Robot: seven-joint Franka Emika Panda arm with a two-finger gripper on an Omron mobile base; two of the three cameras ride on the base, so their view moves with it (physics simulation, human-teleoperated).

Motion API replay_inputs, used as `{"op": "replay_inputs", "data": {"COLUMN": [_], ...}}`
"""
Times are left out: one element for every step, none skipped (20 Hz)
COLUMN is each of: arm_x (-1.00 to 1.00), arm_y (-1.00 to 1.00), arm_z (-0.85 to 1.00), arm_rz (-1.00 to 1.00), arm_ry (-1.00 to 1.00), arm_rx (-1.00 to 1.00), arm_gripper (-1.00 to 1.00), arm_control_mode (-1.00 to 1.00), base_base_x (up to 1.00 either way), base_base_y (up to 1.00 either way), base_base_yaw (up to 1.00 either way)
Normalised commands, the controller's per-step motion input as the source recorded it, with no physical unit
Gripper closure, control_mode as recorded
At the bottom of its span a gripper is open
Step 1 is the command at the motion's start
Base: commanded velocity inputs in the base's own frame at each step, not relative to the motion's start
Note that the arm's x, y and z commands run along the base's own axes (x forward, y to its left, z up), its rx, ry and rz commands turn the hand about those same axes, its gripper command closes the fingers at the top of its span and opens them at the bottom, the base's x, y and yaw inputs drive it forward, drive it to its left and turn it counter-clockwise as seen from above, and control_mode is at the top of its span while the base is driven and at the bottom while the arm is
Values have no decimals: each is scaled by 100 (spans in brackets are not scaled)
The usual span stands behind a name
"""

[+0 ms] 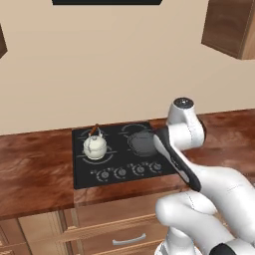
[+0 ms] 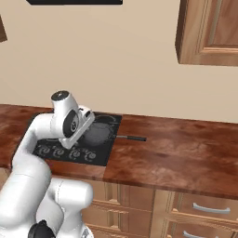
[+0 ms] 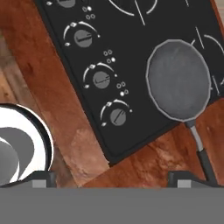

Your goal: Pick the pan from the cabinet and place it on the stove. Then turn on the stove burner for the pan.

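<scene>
Pan (image 3: 178,79) sits on stove (image 3: 131,52) w/ handle over counter (image 3: 144,166), claw (image 3: 111,177) wide open & empty; next: turn pan's burner knob (image 3: 117,116), prob.

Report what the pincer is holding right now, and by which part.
Nothing. The pincer is open and empty, above the counter's front edge beside the stove. The pan sits free on a burner, its handle sticking out over the counter.

The white arm rises from the base, its elbow folded high and its forearm bending forward and down. The tool (image 3: 112,177) points downward, both dark fingertips (image 3: 43,177) spread wide at six o'clock, gripping nothing.
</scene>
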Motion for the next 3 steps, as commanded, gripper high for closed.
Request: {"op": "replay_inputs", "data": {"arm_x": [-75,-76,-77], "arm_y": [0,0,0], "arm_z": [35,30,31], "arm_rz": [0,0,0], "arm_ry": [-6,-6,-6], "arm_rx": [0,0,0], "arm_gripper": [-100,-100,-100], "arm_control_mode": [-100,-100,-100], "base_base_x": [0,0,0], "base_base_y": [0,0,0], "base_base_yaw": [0,0,0]}}
